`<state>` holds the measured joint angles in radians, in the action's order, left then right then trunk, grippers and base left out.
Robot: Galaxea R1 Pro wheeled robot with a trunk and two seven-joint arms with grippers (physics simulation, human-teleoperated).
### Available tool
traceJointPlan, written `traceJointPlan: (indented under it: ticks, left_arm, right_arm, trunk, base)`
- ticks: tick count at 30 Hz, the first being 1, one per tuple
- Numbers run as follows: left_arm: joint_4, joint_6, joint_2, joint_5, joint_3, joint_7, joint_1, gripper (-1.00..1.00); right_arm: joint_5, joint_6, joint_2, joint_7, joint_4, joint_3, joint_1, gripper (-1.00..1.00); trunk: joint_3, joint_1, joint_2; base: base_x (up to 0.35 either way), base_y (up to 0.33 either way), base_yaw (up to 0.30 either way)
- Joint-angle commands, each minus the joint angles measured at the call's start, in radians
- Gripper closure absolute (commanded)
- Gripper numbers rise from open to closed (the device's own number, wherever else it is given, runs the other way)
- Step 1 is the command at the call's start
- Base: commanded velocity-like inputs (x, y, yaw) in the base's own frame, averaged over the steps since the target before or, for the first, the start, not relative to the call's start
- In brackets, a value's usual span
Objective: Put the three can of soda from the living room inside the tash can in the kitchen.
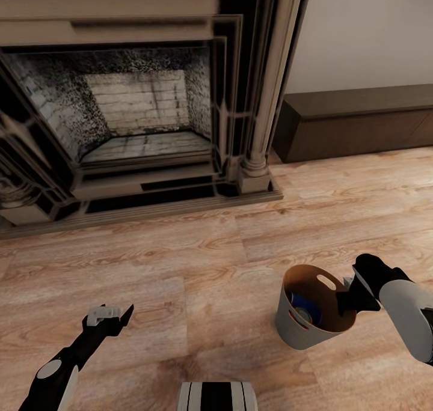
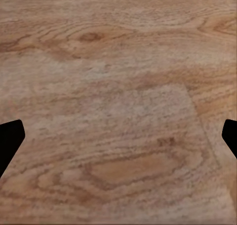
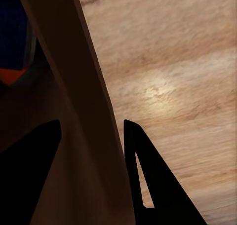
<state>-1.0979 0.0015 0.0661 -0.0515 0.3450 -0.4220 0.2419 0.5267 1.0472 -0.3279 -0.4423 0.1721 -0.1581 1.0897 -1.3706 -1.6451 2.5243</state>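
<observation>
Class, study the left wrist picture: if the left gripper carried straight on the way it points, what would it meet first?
Most likely the wood floor: the left gripper is open and empty, with bare planks ahead and nothing between its fingertips. How far off the floor lies is unclear.

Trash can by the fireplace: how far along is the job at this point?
Done: at least one dark blue can lies inside the trash can; orange shows beside it in the right wrist view. In hand: the right gripper pinches the bin's rim. The left gripper is open. Left: confirming three cans and getting the bin to the kitchen.

Black-and-white arms, black grippers, striped white base.
</observation>
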Motion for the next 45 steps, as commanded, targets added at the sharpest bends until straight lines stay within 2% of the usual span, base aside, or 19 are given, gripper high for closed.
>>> traceJointPlan:
  ticks: [1, 5, 6, 13, 34, 45]
  left_arm:
    - [0.002, 0.000, 0.000, 0.000, -0.001, 0.000, 0.000, -1.00]
    - [0.009, 0.000, 0.000, 0.001, -0.001, 0.000, 0.000, -1.00]
    - [0.009, 0.000, 0.000, 0.001, -0.001, 0.001, 0.000, -1.00]
    - [0.010, 0.000, 0.000, 0.001, -0.001, 0.002, 0.000, -1.00]
    - [0.012, -0.001, 0.000, 0.001, -0.001, 0.002, 0.000, -1.00]
    - [0.012, -0.001, 0.000, 0.001, -0.001, 0.003, 0.000, -1.00]
  right_arm:
    - [0.038, 0.000, 0.051, 0.068, 0.006, -0.013, -0.005, 1.00]
    - [0.038, 0.000, 0.048, 0.068, 0.006, -0.013, -0.005, 1.00]
    - [0.038, 0.000, 0.047, 0.069, 0.006, -0.013, -0.005, -1.00]
    - [0.038, 0.000, 0.039, 0.070, 0.005, -0.012, -0.005, -1.00]
    - [0.038, 0.000, 0.038, 0.070, 0.004, -0.011, -0.005, -1.00]
    - [0.038, 0.000, 0.038, 0.069, 0.004, -0.011, -0.005, -1.00]
  trunk:
    - [0.000, -0.001, 0.000]
    - [0.000, -0.001, 0.000]
    - [0.000, -0.001, 0.000]
    - [0.000, -0.001, 0.000]
    - [0.000, -0.001, 0.000]
    - [0.042, 0.004, -0.003]
  base:
    - [0.000, 0.000, 0.000]
    - [0.000, 0.000, 0.000]
    - [0.000, 0.000, 0.000]
    - [0.000, 0.000, 0.000]
    - [0.000, 0.000, 0.000]
    - [0.000, 0.000, 0.000]
